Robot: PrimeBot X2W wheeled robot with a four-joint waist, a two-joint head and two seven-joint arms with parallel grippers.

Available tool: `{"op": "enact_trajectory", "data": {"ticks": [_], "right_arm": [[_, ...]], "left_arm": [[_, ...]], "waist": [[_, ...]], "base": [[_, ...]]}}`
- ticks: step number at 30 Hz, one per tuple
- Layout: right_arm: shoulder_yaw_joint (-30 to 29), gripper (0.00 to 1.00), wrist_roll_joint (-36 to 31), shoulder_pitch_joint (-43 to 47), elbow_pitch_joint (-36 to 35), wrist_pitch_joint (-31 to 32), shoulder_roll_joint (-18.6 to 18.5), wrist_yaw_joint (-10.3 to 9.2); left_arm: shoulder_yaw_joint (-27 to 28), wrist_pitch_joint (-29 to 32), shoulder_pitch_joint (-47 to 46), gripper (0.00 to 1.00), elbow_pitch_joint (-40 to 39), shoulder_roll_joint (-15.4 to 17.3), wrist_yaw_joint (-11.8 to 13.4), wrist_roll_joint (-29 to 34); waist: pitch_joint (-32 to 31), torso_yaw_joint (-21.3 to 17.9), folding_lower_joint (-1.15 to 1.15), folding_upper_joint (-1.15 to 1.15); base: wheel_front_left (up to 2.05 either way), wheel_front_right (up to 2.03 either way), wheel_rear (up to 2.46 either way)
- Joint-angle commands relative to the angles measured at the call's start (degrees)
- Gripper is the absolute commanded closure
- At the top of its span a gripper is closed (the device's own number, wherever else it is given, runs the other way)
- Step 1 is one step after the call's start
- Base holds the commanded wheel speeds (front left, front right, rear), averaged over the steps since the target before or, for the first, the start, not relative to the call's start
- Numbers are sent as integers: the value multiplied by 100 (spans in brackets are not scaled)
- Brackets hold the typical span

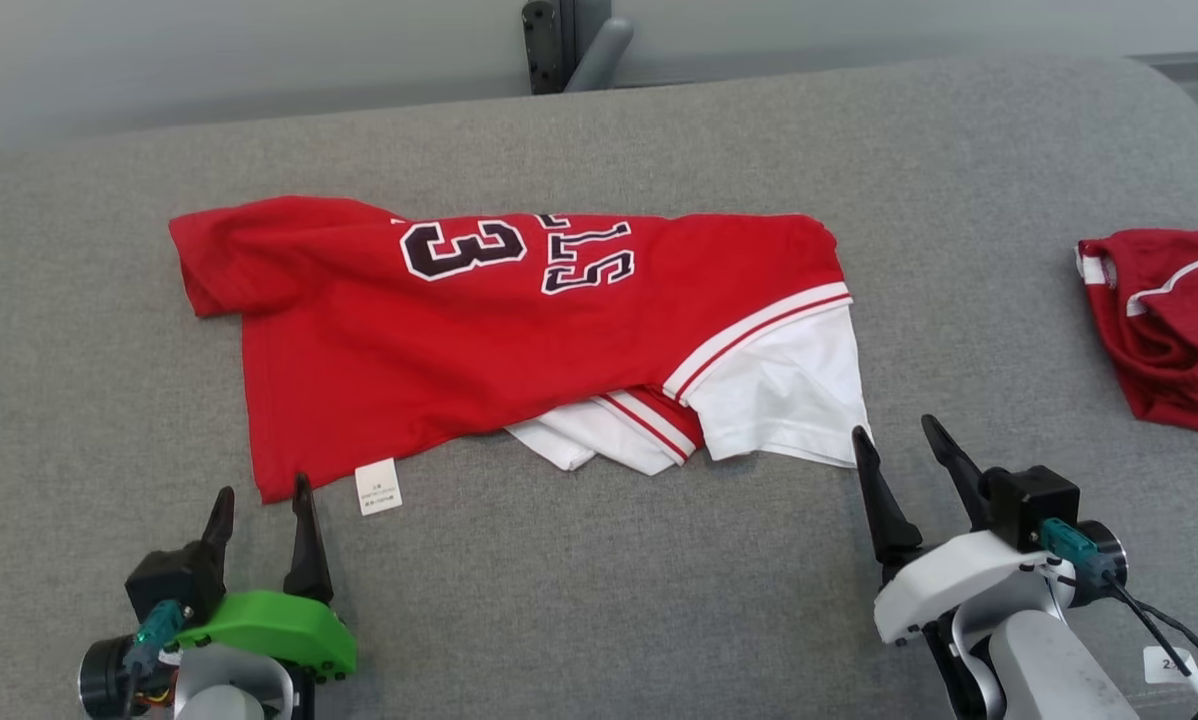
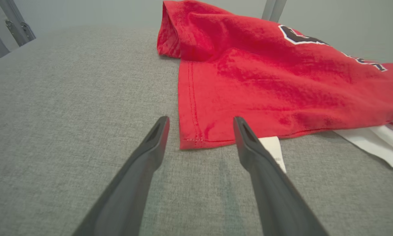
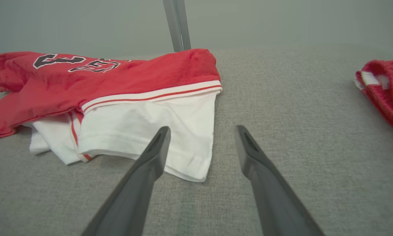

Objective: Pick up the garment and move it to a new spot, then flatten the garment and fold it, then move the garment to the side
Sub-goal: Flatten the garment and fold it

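Both tools released & empty, tips at garment's near edge.
Garment [image 1: 479,330] (red jersey, white sleeves bunched under) lies mid-frame on grey surface [image 1: 659,600], long axis left–right, just above both tools. L tool [image 1: 263,485] lines up w/ red hem corner at lower left, by white label [image 1: 378,487]; R tool [image 1: 894,426] is just beside white sleeve corner, lower right. Both abt equally near, so prob a two-corner pick. 2nd red garment [image 1: 1174,320] is far right, well apart.

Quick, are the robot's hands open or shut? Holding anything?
Left gripper: open, holding nothing, near a corner of the red jersey.
Right gripper: open, holding nothing, beside its white sleeve.
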Motion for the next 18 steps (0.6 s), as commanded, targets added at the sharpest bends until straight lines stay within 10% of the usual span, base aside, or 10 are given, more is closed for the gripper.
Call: {"op": "enact_trajectory", "data": {"ticks": [1,18], "right_arm": [[17,0,37,-113,51,-16,21,-9],[-3,0,6,-368,254,-16,27,-9]], "left_arm": [[37,-17,-169,0,36,18,-23,-89],[133,2,-494,11,466,15,-18,-288]], "waist": [[405,5,0,12],[747,-4,0,12]], "base": [[0,0,0],[0,0,0]]}}
